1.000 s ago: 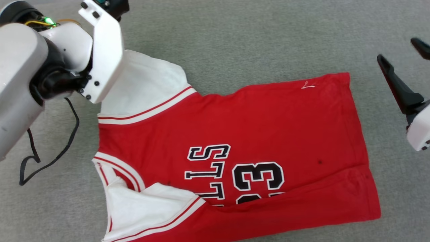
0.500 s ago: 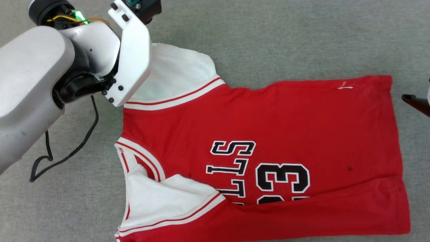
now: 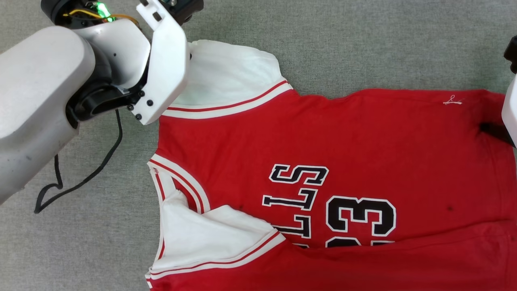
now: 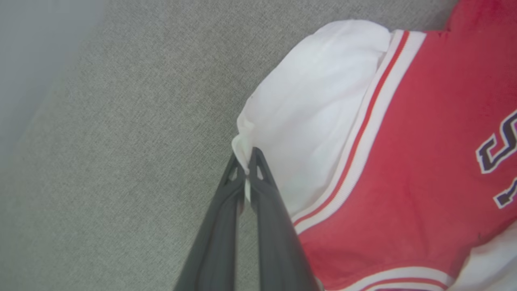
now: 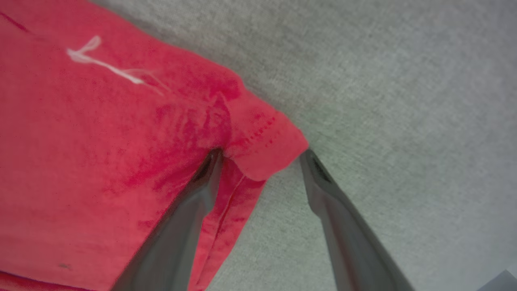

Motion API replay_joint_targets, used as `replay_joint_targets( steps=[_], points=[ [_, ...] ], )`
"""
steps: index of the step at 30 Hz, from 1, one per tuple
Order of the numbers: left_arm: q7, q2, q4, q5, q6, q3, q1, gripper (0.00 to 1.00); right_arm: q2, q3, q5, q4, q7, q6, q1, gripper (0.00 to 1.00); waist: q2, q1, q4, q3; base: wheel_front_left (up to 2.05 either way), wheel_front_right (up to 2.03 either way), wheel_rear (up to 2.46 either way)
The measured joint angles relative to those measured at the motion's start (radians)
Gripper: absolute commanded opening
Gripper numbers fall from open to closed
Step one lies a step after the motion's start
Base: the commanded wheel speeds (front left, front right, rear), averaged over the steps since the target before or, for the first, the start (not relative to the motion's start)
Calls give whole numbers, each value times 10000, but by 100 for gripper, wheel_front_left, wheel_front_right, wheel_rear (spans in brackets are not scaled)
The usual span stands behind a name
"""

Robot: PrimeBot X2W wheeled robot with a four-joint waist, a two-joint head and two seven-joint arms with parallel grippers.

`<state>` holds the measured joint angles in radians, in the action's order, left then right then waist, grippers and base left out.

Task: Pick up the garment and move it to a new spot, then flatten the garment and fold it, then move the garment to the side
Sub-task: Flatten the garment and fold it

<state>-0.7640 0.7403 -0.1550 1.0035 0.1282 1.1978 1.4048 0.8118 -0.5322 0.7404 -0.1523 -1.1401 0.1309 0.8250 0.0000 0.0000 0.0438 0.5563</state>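
One grey woven surface [image 3: 363,40] under the garment [image 3: 282,137]

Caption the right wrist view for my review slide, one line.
The right gripper stands open, its fingers straddling a red hem corner of the garment on the grey surface.

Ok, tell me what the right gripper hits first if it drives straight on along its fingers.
Probably the hem corner of the red, white-sleeved basketball T-shirt, which lies between the fingers of the open right gripper; beyond it is the grey woven surface. Depth is unclear.
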Motion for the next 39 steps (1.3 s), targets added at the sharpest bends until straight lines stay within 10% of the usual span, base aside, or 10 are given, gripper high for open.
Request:
replay_joint_targets(
  steps=[1, 3, 20, 39],
  points=[
    [36, 21, -25, 40, 0, 42, 17, 0, 8, -21, 52, -23, 107, 0, 1, 100, 0, 0, 3, 15, 0, 0, 0],
    [121, 42, -73, 59, 0, 140, 70, 0, -2, -12, 138, -138, 495, 0, 1, 0, 0, 0, -10, 3, 0, 0, 0],
    [1409, 77, -460, 673, 8, 546, -917, 0, 29, -286, 775, -278, 3354, 2, -901, 0, 0, -1, -87, -1891, 0, 0, 0],
    [2096, 1958, 2196, 746, -685, 767, -4224, 0, 654, -67, 974, 546, 5076, 2, -4041, 0, 0, -1, -51, -3751, 0, 0, 0]
  ],
)
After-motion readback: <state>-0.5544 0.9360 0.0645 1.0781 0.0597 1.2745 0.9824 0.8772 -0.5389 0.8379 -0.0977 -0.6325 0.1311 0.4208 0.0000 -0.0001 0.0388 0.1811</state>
